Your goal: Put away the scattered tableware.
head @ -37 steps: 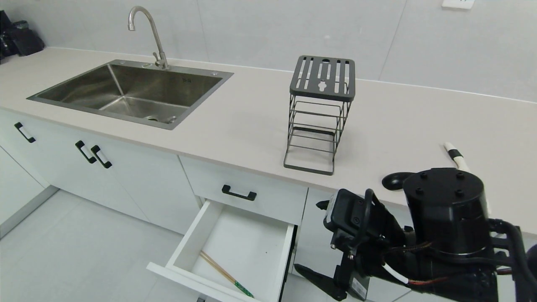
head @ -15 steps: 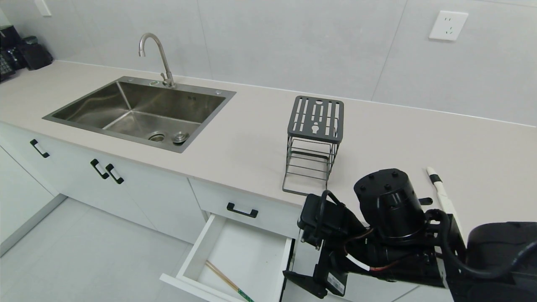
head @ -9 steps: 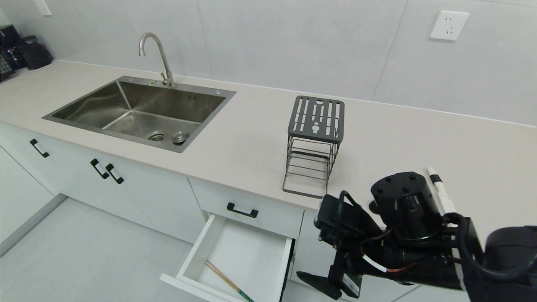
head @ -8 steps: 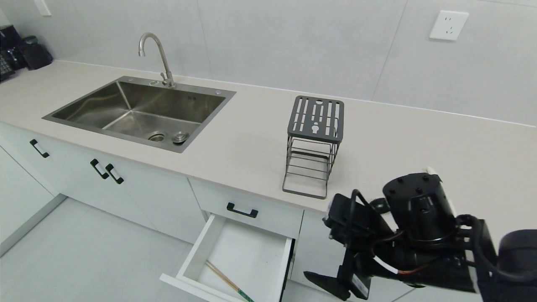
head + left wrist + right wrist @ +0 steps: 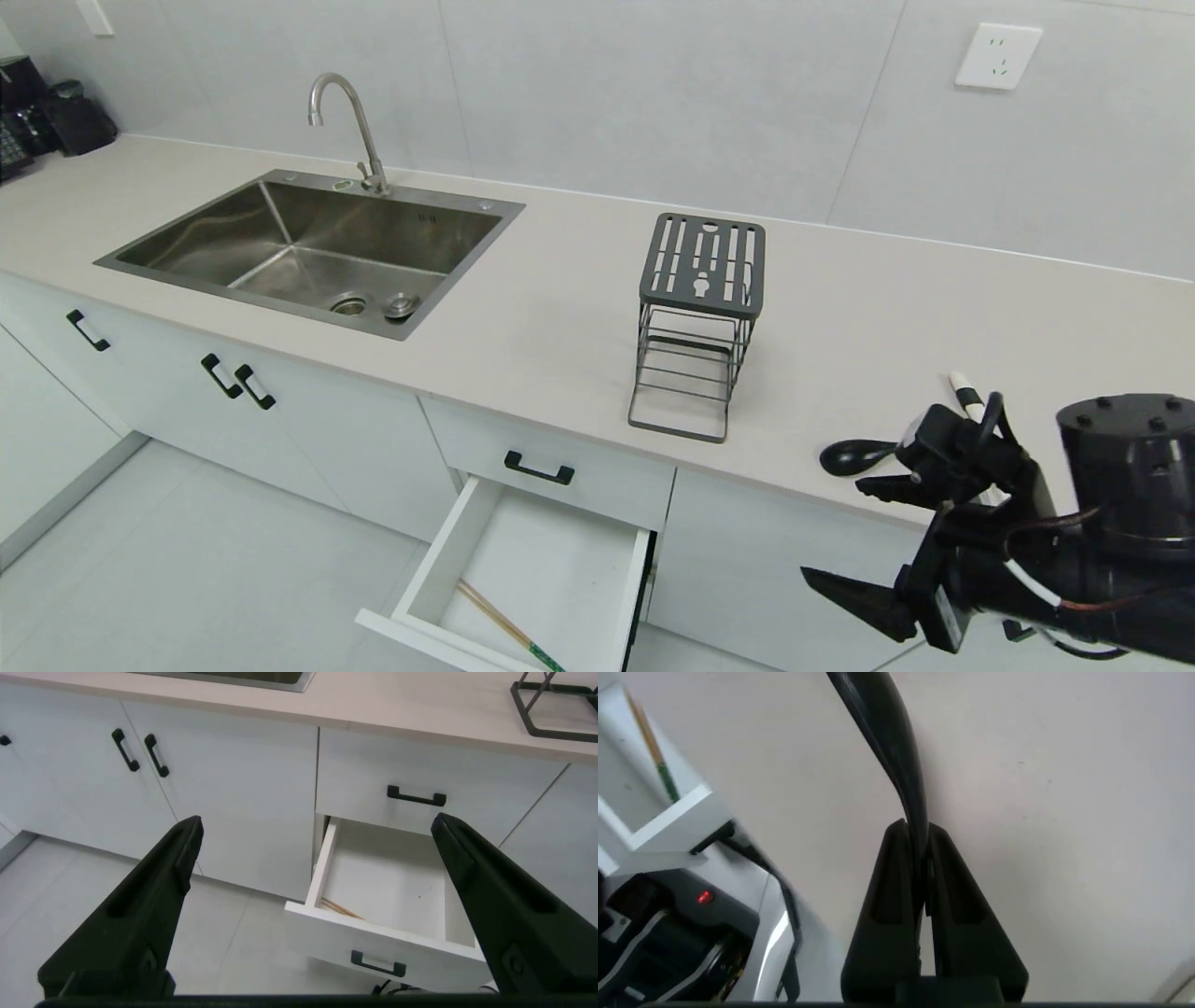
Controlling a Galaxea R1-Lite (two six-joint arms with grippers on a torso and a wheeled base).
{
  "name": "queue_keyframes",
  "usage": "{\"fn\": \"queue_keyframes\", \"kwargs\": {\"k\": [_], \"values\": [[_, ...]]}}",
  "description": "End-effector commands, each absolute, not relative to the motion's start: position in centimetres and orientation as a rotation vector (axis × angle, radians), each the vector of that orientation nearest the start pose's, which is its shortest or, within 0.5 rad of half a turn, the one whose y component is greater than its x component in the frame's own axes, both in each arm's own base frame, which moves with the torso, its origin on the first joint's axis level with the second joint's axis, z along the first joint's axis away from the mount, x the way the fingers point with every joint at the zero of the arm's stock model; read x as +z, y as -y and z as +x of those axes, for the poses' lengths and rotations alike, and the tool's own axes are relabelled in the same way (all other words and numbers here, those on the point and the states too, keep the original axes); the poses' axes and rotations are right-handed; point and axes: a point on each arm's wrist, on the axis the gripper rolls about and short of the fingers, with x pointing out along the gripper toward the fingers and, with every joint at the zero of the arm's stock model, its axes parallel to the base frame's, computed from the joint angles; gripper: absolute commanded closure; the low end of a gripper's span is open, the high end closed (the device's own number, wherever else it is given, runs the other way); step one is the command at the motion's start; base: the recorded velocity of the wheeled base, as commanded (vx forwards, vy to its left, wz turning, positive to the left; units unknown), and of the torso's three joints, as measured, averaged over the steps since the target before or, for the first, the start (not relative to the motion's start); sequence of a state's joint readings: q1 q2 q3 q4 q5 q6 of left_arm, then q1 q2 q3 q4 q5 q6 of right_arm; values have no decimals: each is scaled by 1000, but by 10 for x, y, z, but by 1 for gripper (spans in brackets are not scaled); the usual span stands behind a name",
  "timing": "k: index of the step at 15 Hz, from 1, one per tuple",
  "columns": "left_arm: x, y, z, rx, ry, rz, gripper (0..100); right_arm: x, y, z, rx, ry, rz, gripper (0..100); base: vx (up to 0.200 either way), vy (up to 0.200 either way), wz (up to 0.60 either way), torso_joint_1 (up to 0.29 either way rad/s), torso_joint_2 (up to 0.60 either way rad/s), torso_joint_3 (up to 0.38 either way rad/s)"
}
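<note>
A black spoon [image 5: 850,455] lies at the counter's front edge, bowl to the left. My right gripper [image 5: 910,457] is at its handle. The right gripper [image 5: 915,840] is open near the black spoon handle [image 5: 878,719] over the cream countertop [image 5: 1064,784]. A white-handled utensil [image 5: 966,397] with a black band lies just behind the spoon. A drawer [image 5: 448,551] below the counter stands pulled out, with chopsticks [image 5: 504,616] inside. My left gripper [image 5: 318,826] hangs open in front of that drawer [image 5: 392,952], with nothing between its fingers.
A dark wire rack [image 5: 700,271] stands mid-counter, left of the spoon. A steel sink [image 5: 308,243] with a faucet [image 5: 341,121] sits at the far left. Closed cabinet doors [image 5: 233,401] line the front. Bare counter stretches right of the rack.
My right arm has swung to the right along the counter's front, uncovering the black spoon, and its gripper now sits at the spoon's handle. The head camera shifted earlier on.
</note>
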State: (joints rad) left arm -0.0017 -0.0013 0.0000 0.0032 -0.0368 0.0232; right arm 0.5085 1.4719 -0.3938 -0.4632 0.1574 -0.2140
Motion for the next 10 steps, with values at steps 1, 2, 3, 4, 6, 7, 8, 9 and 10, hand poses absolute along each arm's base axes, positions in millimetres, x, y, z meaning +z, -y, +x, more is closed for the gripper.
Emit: {"fn": "queue_keyframes", "kwargs": {"k": [1, 2, 3, 4, 6, 7, 8, 9, 10], "values": [[75, 1, -23, -38, -3, 23, 0, 126, -87, 181, 621, -534, -291, 0, 0, 0, 0, 0, 0, 0], [75, 1, -23, -38, -3, 23, 0, 125, -86, 182, 603, -537, -292, 0, 0, 0, 0, 0, 0, 0], [75, 1, -23, -38, -3, 23, 0, 120, -83, 185, 578, -564, -292, 0, 0, 0, 0, 0, 0, 0], [75, 1, -23, -38, -3, 23, 0, 119, -80, 187, 561, -573, -289, 0, 0, 0, 0, 0, 0, 0], [75, 1, -23, -38, -3, 23, 0, 115, -71, 193, 517, -602, -278, 0, 0, 0, 0, 0, 0, 0], [75, 1, -23, -38, -3, 23, 0, 113, -68, 194, 501, -614, -274, 0, 0, 0, 0, 0, 0, 0], [75, 1, -23, -38, -3, 23, 0, 112, -67, 193, 497, -624, -274, 0, 0, 0, 0, 0, 0, 0], [75, 1, -23, -38, -3, 23, 0, 111, -66, 193, 488, -628, -273, 0, 0, 0, 0, 0, 0, 0], [75, 1, -23, -38, -3, 23, 0, 111, -63, 195, 472, -630, -269, 0, 0, 0, 0, 0, 0, 0]]}}
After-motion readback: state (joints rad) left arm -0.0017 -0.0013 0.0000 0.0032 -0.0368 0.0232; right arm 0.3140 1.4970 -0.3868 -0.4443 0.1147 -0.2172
